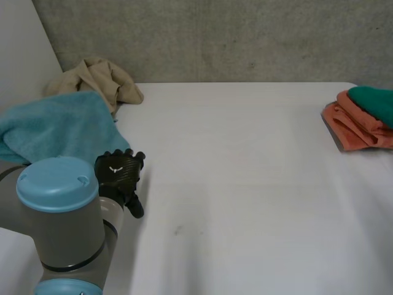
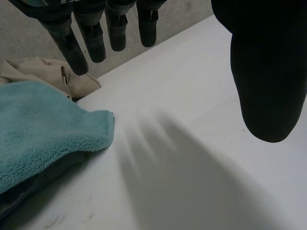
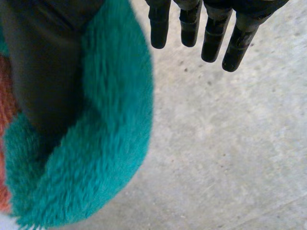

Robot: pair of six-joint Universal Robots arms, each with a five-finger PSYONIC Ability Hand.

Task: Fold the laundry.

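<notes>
Left arm's blue-capped joint (image 1: pixel 58 184) sat closest, and the left hand (image 1: pixel 120 175) hung over the white table (image 1: pixel 245 184), fingers (image 2: pixel 93 40) straight and released, just beside the blue towel (image 1: pixel 55 126). Behind that lay a bunched tan cloth (image 1: pixel 98 77). Far across, the right hand (image 3: pixel 43 72) was loose-fingered, its thumb against the green towel (image 3: pixel 110 143), which topped the folded orange towel (image 1: pixel 353 126).

A white table (image 1: pixel 245 184) fills the scene. A rough grey wall (image 1: pixel 215 37) rises along the table's far edge, and a smooth pale wall (image 1: pixel 18 49) meets it at the table's far left corner.
</notes>
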